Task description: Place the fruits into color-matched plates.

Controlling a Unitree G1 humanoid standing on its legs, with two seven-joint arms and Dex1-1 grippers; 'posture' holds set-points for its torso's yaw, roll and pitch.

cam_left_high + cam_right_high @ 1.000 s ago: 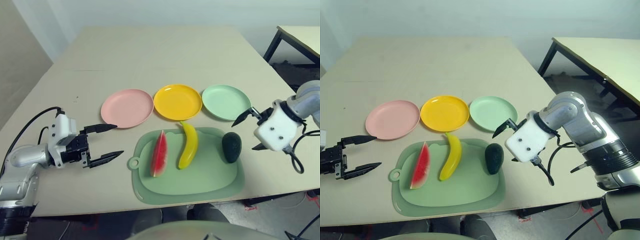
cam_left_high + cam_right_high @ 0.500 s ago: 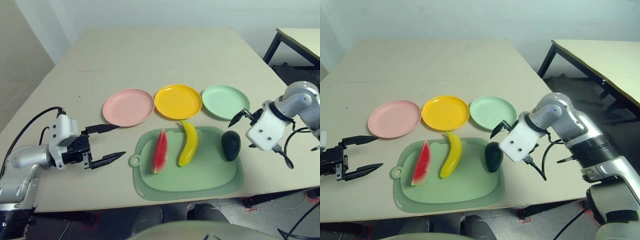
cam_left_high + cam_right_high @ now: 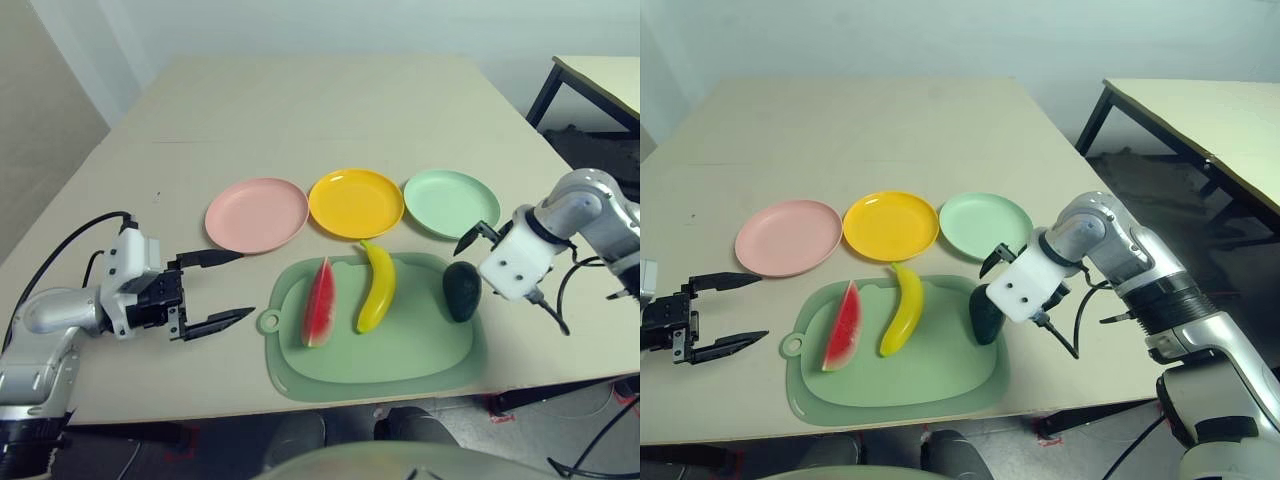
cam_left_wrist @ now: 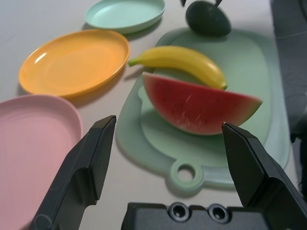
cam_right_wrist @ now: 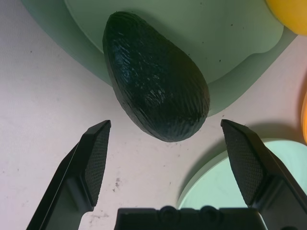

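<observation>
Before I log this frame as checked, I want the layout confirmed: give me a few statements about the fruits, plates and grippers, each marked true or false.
1. All three fruits lie on the green mat. True.
2. The banana already sits in the yellow plate. False: it lies on the mat between the watermelon wedge and the avocado; the plate holds nothing.
3. The right gripper is open with the avocado just ahead of its fingers. True.
4. The left gripper is shut on the watermelon wedge. False: it is open, beside the mat, holding nothing.
5. The plates stand, from the robot's left, green, yellow, pink. False: pink plate, yellow, then green plate.
</observation>
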